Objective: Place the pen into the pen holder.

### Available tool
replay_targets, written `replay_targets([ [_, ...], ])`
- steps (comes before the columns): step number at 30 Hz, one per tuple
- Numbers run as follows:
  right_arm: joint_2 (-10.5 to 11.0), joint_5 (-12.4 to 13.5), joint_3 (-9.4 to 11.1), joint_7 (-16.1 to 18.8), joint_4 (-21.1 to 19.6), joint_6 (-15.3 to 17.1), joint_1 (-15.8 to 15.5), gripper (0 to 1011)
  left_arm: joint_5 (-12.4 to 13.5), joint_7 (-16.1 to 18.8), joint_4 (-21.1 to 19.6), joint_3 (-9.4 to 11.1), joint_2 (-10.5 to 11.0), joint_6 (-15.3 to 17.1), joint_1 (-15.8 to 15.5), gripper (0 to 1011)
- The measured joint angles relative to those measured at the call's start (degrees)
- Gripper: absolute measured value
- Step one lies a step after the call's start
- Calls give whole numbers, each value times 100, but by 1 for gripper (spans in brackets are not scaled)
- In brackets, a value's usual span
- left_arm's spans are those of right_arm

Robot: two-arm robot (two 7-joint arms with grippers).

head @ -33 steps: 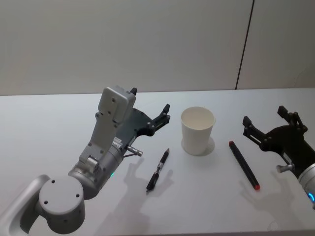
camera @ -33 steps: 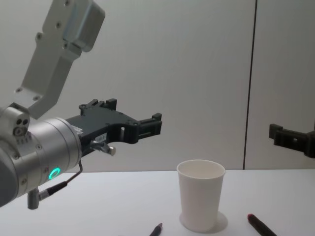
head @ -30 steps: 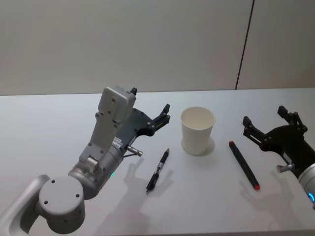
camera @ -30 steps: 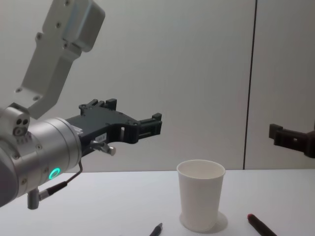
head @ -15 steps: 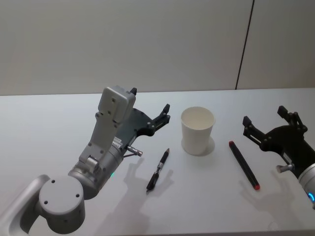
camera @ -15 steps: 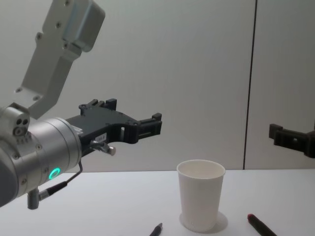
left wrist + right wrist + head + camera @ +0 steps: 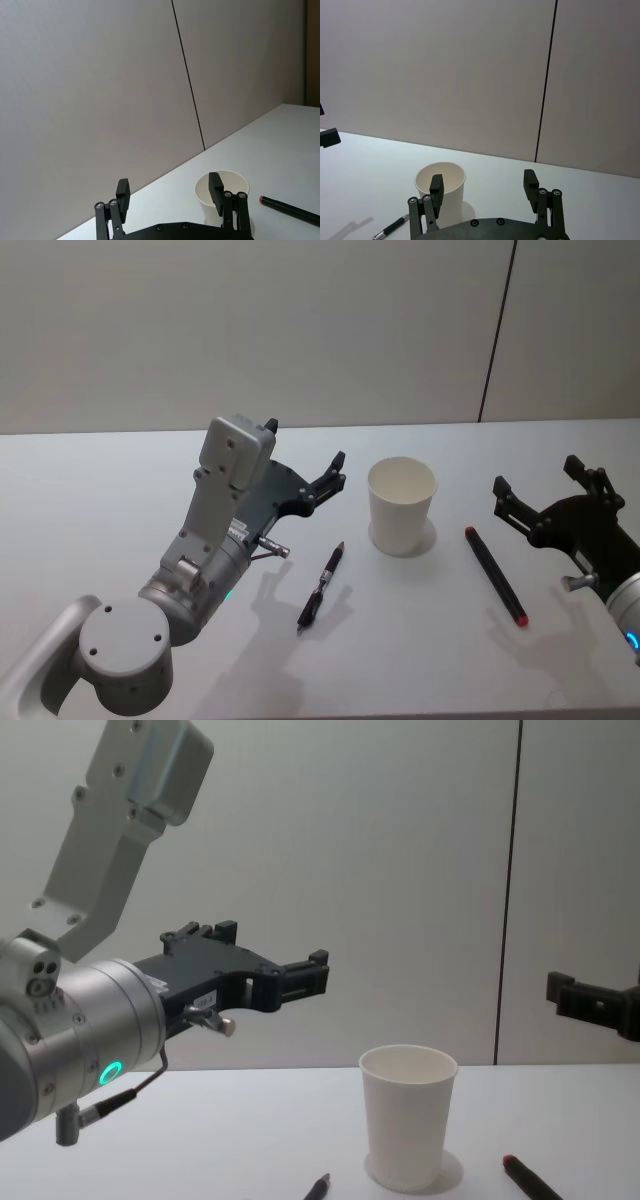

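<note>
Both jaws wide — left gripper [image 7: 305, 443] and right gripper [image 7: 536, 473] flank the free-standing pen holder [image 7: 402, 508].

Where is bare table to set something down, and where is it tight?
Free: the table left of the left hand, and the strip behind the pen holder. Crowded: between the black pen and the red-ended pen, by the right hand.

Pen holder [image 7: 402, 508] on table [image 7: 100, 490]; left pen [image 7: 321, 586] left-front of it; right pen [image 7: 494, 575] right.
</note>
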Motion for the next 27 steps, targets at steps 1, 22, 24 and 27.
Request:
replay_targets([
  [1,0,0,0,0,0,0,0,1002,0,0,0,0,0,0,0,1000],
  [22,-108,-110,65,-171,64,576,308,1002,0,0,0,0,0,0,0,1000],
  [24,-143,-132,69,-177,136,715,402,1002,0,0,0,0,0,0,0,1000],
  [27,-193,-166,71,-179,244,890,512,1002,0,0,0,0,0,0,0,1000],
])
